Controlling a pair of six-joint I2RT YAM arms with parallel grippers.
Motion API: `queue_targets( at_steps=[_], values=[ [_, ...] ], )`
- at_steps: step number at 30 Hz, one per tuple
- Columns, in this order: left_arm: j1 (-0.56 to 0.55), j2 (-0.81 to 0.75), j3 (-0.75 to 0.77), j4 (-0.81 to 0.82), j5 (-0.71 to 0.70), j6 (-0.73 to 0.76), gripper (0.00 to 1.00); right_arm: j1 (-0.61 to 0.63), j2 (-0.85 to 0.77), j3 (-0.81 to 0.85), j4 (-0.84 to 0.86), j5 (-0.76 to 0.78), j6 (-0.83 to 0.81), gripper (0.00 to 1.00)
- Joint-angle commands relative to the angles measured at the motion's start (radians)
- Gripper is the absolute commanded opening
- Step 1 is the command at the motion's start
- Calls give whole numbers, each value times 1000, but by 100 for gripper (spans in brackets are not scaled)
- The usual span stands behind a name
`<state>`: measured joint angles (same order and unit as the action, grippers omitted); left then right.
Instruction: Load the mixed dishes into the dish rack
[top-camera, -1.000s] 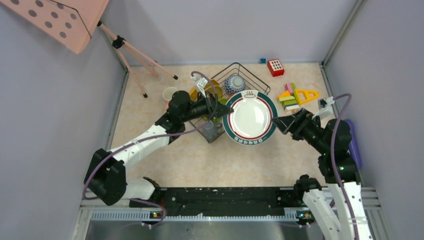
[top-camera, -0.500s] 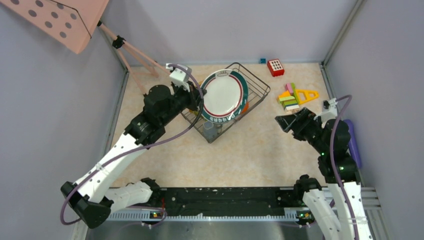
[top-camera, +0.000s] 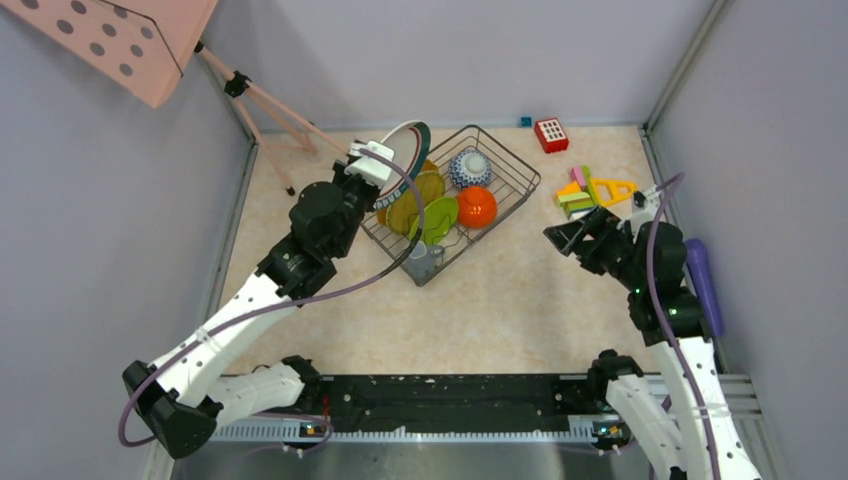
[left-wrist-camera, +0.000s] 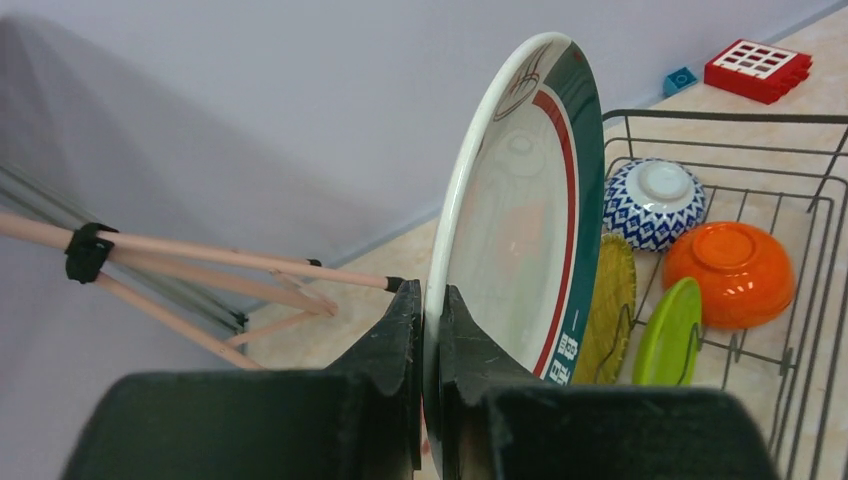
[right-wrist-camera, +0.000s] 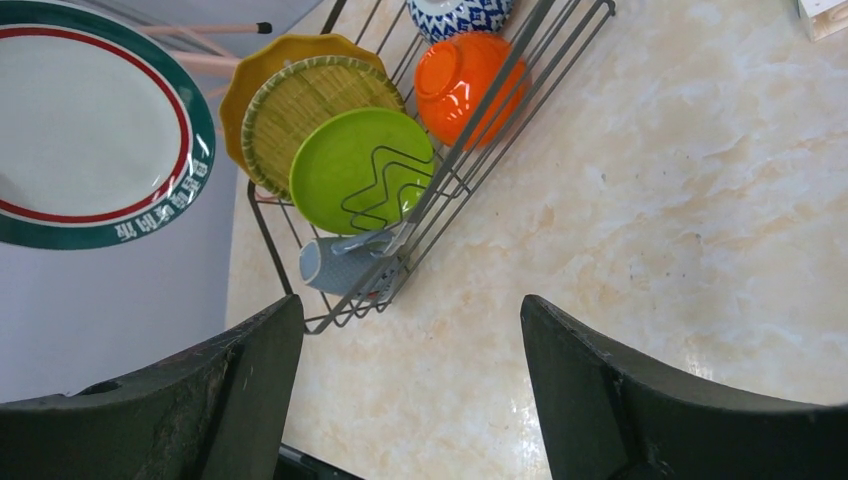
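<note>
Lilac walls (top-camera: 450, 60), beige marbled tabletop (top-camera: 500, 310), pink tripod (top-camera: 285, 113)

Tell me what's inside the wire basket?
A blue patterned bowl, an orange bowl, a lime green plate, two yellow plates, a grey mug. The front yellow plate mostly covers the back one.

Unreadable lettering (right-wrist-camera: 160, 205) marks the white green-rimmed plate (right-wrist-camera: 90, 120).
</note>
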<state>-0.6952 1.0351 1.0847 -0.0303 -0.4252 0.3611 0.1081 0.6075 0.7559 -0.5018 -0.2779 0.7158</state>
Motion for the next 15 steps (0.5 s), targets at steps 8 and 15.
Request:
queue_targets(
  at_steps=[8,15],
  values=[
    [-38,13,-124,375,27,211,0,-6,28,89,30,-32,-5,78],
    [-64,74,-132,406,19,216,0,-6,22,65,40,-42,5,78]
  ],
)
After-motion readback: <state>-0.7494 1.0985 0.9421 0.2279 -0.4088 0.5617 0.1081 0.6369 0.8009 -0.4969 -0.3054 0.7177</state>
